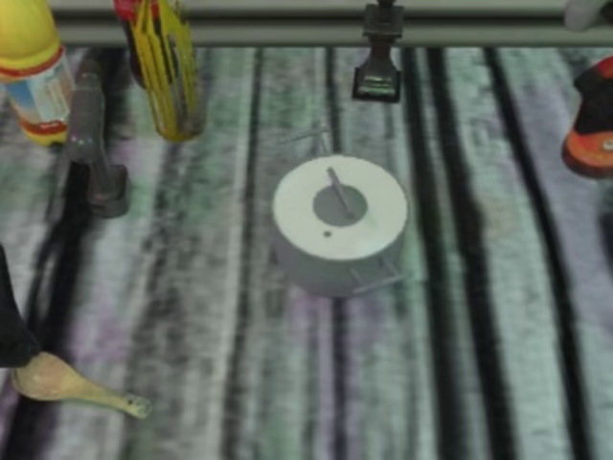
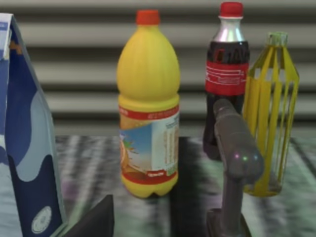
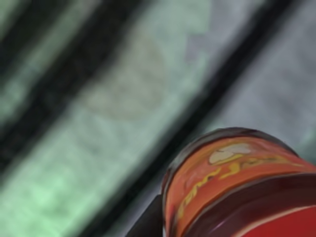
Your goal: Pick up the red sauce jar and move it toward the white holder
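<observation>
The red sauce jar shows at the far right edge of the top view, off to the right of the white holder. The holder is a squat white cylinder in the middle of the table, with a thin grey rod in its hole and wire prongs at its side. In the right wrist view the jar fills the lower corner, and my right gripper is shut on it, with one dark finger against its side. My left gripper is parked open at the table's left side.
At the back left stand a yellow bottle, a cola bottle, a clear bottle with yellow stripes and a grey tool. A blue-and-white carton is near the left gripper. A wooden spoon lies front left, a black object behind the holder.
</observation>
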